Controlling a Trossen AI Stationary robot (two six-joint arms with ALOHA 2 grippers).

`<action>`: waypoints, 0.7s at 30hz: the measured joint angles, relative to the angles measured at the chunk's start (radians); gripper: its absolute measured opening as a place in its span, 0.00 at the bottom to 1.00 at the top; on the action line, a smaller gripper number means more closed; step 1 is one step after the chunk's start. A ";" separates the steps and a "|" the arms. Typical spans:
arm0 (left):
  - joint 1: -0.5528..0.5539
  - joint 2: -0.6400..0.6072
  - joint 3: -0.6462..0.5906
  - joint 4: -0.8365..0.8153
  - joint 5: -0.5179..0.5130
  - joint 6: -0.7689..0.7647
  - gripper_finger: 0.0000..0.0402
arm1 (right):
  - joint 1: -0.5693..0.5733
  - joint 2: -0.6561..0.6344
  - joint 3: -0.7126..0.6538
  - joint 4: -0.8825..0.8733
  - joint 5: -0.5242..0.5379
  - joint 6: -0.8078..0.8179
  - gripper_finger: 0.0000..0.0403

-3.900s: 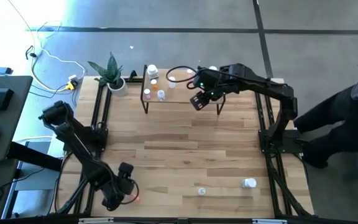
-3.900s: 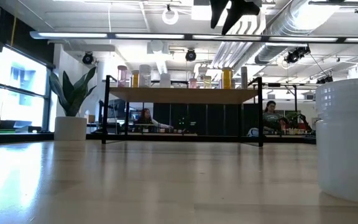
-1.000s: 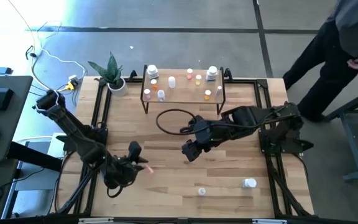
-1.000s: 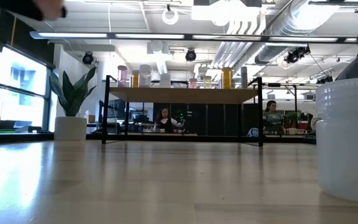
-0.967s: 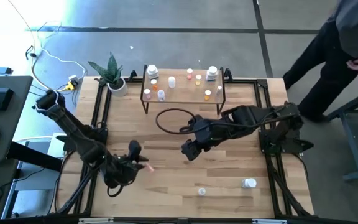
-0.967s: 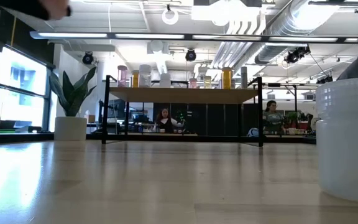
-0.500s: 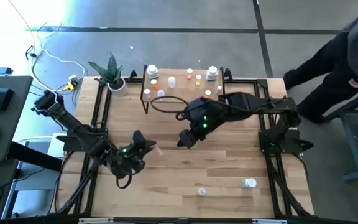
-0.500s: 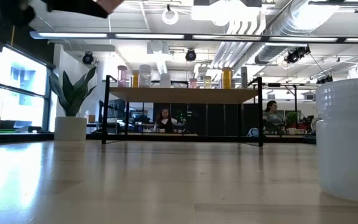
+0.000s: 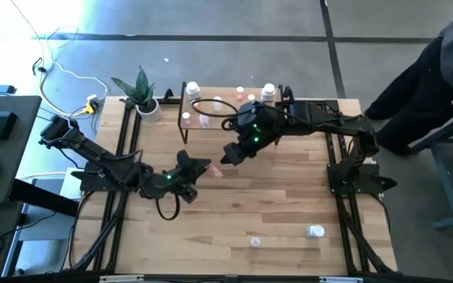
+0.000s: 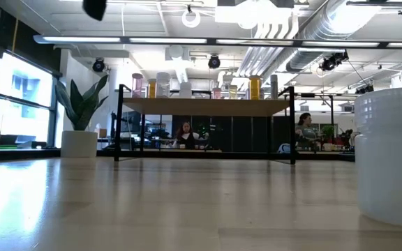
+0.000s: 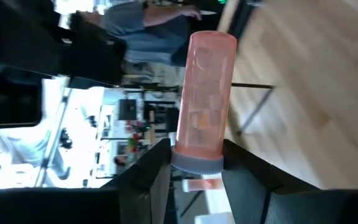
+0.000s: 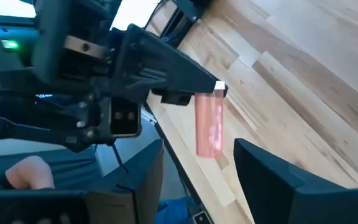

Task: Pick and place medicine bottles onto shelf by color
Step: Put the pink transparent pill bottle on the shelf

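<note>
An orange-pink medicine bottle [image 11: 204,99] with a pale cap is held above the middle of the table by my left gripper [image 9: 200,167], which is shut on it. My right gripper [image 9: 228,155] hovers just to its far right, open and empty, fingers pointing toward the bottle [image 12: 209,127]. The shelf [image 9: 211,110] stands on thin black legs at the far edge, with several small bottles standing on it, partly hidden by my right arm. A white bottle [image 9: 314,231] and a smaller one [image 9: 255,241] lie on the table near the front edge. My left gripper pinches the bottle's cap end [image 11: 196,163] between its two fingers [image 11: 155,168], one on each side of the cap. The bottle's body sticks out beyond the fingertips toward my right gripper. It is lifted clear of the table.
A potted plant [image 9: 142,98] stands left of the shelf. A wide white container [image 10: 391,153] fills the low view's right side. A person [image 9: 439,86] stands beyond the table's right edge. Bare wood lies between the grippers and the front bottles.
My left gripper has carried the pink bottle up and toward the table's right and far edges, to the middle. My right gripper has gone toward the front edge and slightly left, so the two grippers now stand close together.
</note>
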 joint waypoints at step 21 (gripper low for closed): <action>0.140 0.001 0.000 0.289 0.179 0.262 0.30 | -0.045 0.033 -0.002 0.024 -0.067 0.016 0.47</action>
